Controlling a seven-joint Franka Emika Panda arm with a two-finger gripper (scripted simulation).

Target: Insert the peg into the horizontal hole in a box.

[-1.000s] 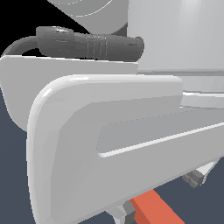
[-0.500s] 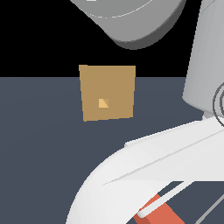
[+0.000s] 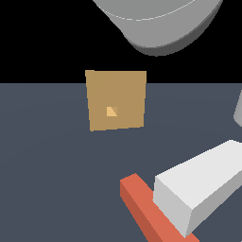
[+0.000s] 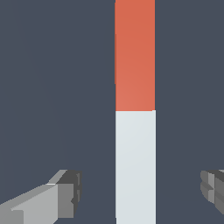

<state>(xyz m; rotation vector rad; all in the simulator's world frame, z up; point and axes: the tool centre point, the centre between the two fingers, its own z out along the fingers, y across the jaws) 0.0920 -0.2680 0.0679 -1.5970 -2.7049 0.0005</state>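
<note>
The box (image 3: pixel 116 100) is a tan square block standing on the dark floor, its face toward the exterior camera. The hole (image 3: pixel 111 111) is a small lighter-orange square slightly below the middle of that face. The peg (image 4: pixel 134 109) lies flat on the floor; its orange-red half (image 3: pixel 142 203) points roughly toward the box, and its white half (image 4: pixel 135 166) runs between my fingers. My gripper (image 4: pixel 139 193) is open, with one finger (image 4: pixel 65 199) on each side of the white half and a gap on both sides. A white finger (image 3: pixel 198 189) hides some of the peg's orange half in the exterior view.
A large grey arm link (image 3: pixel 160 23) hangs at the top of the exterior view, above and nearer than the box. Dark grey floor (image 3: pixel 47 179) lies between peg and box.
The arm's white body, which filled the exterior view, has swung away and uncovered the box. A white finger now sits close over the peg, more of whose orange end shows.
</note>
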